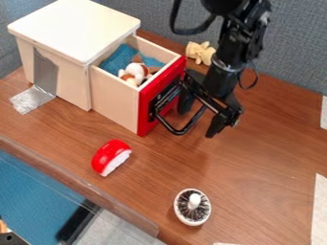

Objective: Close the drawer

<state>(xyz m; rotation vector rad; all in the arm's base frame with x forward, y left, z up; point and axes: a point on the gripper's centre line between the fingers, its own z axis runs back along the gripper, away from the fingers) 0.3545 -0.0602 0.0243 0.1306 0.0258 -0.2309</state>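
One drawer (pixel 115 105) stands well out of its white cabinet (pixel 70 24), left of the middle of the camera view, on the brown wooden tabletop (pixel 256 158). I see pale, cream-coloured side walls and a flat, bright red front panel, with a black handle (pixel 177 131) standing out from it as a squared loop.

The drawer sits level, its open top facing up and its red front turned toward the lower right of my view. It slides along a line from the upper left to the lower right; the front panel and handle run crosswise to that, from lower left to upper right. The back end is hidden in the cabinet, so I can't tell which side of the whole drawer is longer.

Looking down into it, I find a blue cloth (pixel 115 61) toward the back and a brown-and-white stuffed toy (pixel 133 72) lying near the front panel. The cabinet's flat white lid is on.

My pincer (pixel 201 114) hangs down at the handle, just off the red front, spread wide. I can't tell whether it touches the handle.

Outside the drawer, a pale yellow stuffed toy (pixel 201 52) sits beyond it, a red-and-white object (pixel 111 157) lies nearer me, and a round white brush (pixel 192 206) with dark bristles and a knob sits farther toward the bottom.
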